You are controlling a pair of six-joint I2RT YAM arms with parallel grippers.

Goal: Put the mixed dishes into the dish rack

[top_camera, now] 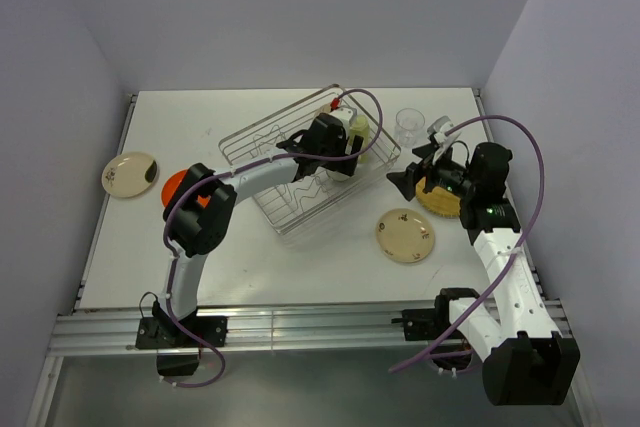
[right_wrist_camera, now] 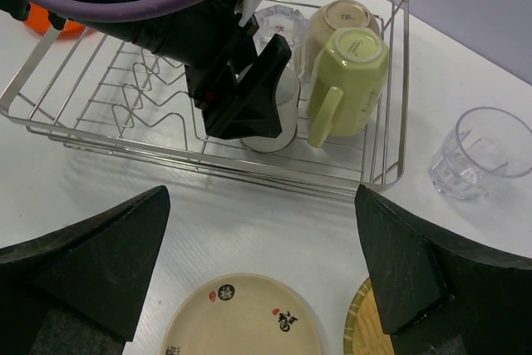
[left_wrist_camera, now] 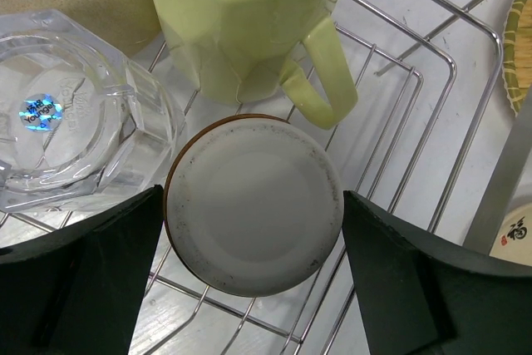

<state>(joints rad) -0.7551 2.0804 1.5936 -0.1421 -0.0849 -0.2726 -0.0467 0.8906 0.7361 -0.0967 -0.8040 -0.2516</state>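
Straddling the upturned brown-and-white cup (left_wrist_camera: 253,222) at the dish rack's (right_wrist_camera: 125,97) right end, just near of the pale-green mug (left_wrist_camera: 249,22), left gripper (left_wrist_camera: 252,195) reaches in at a slant to it, fingers at its sides, can't tell if pinching; right gripper (right_wrist_camera: 262,193) gapes over bare table

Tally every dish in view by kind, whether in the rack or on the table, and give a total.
Plates: 4 (two cream speckled round plates, one orange round plate, one yellow woven-pattern plate)
Clear glasses: 2 (one in the silver wire dish rack, one on the white table)
Cups and mugs: 3 (pale-green mug, beige cup, brown-and-white cup)
Total: 9
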